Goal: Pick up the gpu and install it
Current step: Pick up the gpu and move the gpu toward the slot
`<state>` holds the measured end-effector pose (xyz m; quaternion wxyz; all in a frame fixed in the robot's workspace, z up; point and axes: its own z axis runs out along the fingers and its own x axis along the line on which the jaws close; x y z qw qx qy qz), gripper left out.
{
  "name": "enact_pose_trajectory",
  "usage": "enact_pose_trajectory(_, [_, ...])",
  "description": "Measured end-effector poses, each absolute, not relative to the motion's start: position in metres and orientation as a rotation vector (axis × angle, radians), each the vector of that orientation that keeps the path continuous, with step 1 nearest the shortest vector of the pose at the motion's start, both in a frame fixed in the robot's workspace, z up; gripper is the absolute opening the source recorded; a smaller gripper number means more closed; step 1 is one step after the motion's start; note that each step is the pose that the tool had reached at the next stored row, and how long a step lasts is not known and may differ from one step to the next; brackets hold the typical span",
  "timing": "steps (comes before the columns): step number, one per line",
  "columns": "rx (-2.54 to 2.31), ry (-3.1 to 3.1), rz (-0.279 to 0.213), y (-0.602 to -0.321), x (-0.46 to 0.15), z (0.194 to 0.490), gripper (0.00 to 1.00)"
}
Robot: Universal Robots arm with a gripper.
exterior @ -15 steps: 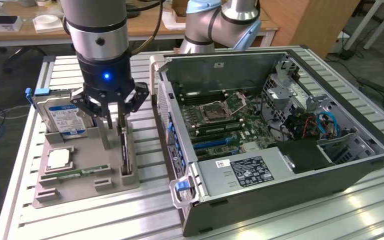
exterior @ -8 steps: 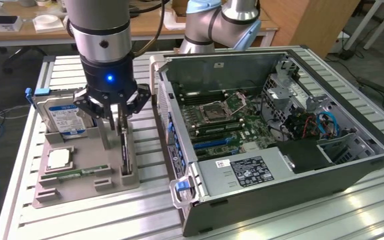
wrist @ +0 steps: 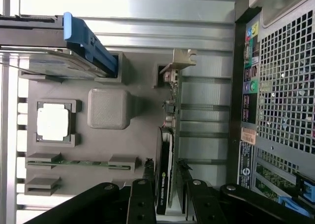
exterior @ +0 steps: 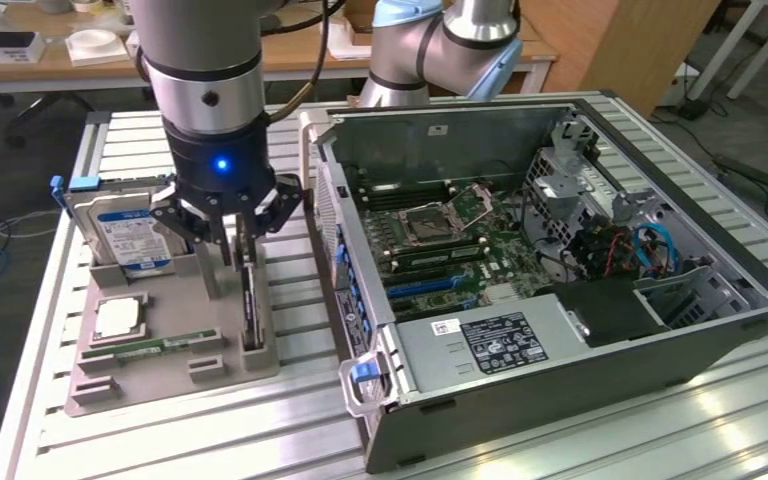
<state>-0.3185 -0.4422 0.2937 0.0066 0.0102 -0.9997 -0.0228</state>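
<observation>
The arm (exterior: 197,45) is a smooth silver-grey tube with a black wrist collar (exterior: 217,150) carrying a small blue light (exterior: 220,163) (lit). Pale blue caps (exterior: 408,12) cover the joints. The gripper (exterior: 236,258) is black, with jointed fingers (wrist: 140,199) and round pivot pins.

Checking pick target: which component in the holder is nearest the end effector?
The gpu, on edge between the fingers; the hard drive, CPU and memory stick sit apart.

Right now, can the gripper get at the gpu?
Probably yes. The gripper hangs right over the gpu, which stands on edge in the gray holder. Its jaws are open to either side of the card, with nothing between.
</observation>
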Motion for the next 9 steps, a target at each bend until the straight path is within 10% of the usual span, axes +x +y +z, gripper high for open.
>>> enact_pose_trajectory(9, [0.032,-3.127,-0.071,-0.4438,-0.3182,0.2901,0.33])
